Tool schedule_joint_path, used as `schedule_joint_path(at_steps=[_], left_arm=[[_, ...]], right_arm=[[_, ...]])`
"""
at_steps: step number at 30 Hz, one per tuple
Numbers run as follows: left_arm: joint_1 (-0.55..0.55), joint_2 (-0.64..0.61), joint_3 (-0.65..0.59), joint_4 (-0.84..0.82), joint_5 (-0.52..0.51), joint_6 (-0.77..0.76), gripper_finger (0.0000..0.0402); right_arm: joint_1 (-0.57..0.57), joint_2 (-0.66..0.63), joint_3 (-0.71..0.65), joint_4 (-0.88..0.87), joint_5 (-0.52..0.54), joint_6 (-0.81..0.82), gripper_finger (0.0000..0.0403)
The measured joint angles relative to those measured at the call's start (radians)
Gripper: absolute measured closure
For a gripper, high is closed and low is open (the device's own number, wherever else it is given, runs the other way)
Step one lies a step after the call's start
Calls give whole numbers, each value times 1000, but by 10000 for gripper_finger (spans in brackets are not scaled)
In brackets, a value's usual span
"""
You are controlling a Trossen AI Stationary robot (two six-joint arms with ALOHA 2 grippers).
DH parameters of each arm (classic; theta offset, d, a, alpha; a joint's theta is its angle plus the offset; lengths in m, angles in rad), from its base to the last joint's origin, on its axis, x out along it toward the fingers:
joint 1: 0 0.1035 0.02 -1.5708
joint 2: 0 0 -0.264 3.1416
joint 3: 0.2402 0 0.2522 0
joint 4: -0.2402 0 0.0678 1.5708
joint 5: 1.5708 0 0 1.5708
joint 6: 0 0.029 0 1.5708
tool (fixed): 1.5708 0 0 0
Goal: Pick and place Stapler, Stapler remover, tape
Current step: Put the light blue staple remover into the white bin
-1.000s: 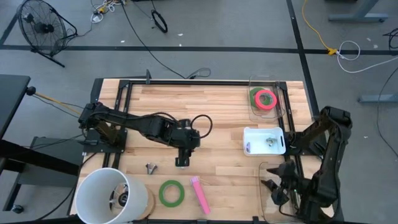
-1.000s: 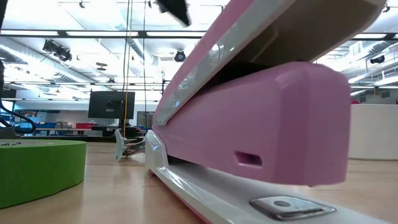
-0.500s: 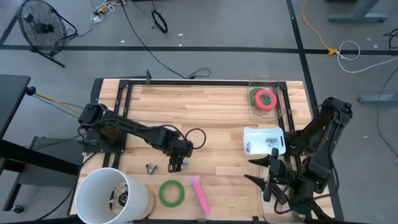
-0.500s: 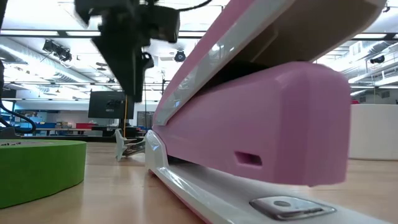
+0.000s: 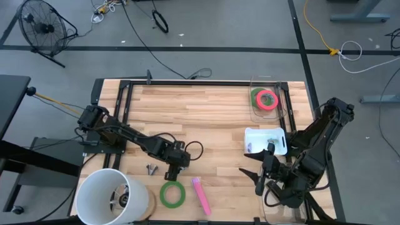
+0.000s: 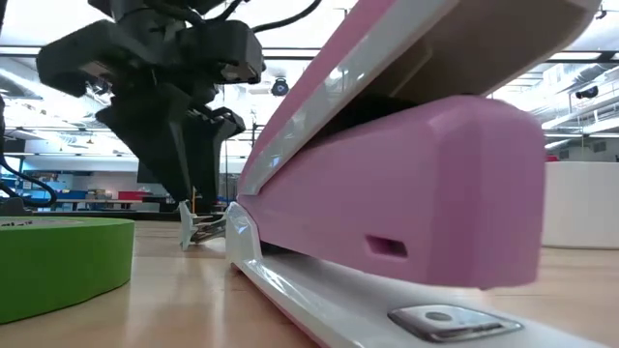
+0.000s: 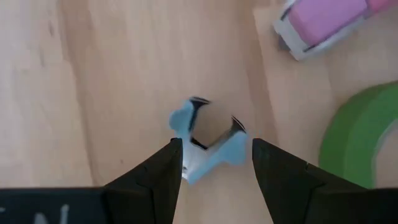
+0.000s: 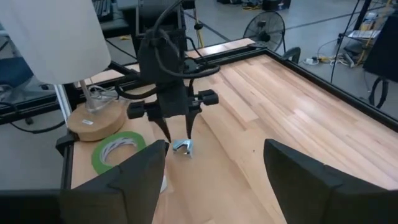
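The staple remover [image 7: 208, 146], light blue and white, lies on the wooden table [image 5: 206, 112] near the front left. My left gripper [image 7: 214, 163] is open and points down just above it, one finger on each side, touching nothing; it also shows in the high view [image 5: 172, 165] and the low view [image 6: 189, 184]. A green tape roll [image 5: 172, 194] and the pink stapler [image 5: 200, 194] lie flat by the near edge. A red-pink roll [image 5: 267, 100] lies on a green one in a clear bin [image 5: 279, 107] at the far right. My right gripper [image 5: 257, 175] is open and empty, above the table's near right.
A white tray [image 5: 255, 134] holding small things stands at the right. A white lamp shade [image 5: 111, 197] on a round wooden base stands at the near left corner, close to the green roll. A black frame rail [image 5: 200, 83] runs along the far edge.
My left gripper has gone down and toward the table's near left, over the staple remover, staying open. My right gripper has come from the near right edge toward the table's middle. The stapler, the rolls and the remover have kept still.
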Motion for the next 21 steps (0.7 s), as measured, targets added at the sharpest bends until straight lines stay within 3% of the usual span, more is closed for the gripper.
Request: schedule_joint_path(at_steps=[5, 21], left_arm=[[10, 0, -7, 20, -65, 0, 205], [16, 114, -4, 81, -64, 5, 212]], right_arm=[[-1, 0, 0, 0, 0, 0, 133], [-1, 0, 0, 4, -1, 0, 133]])
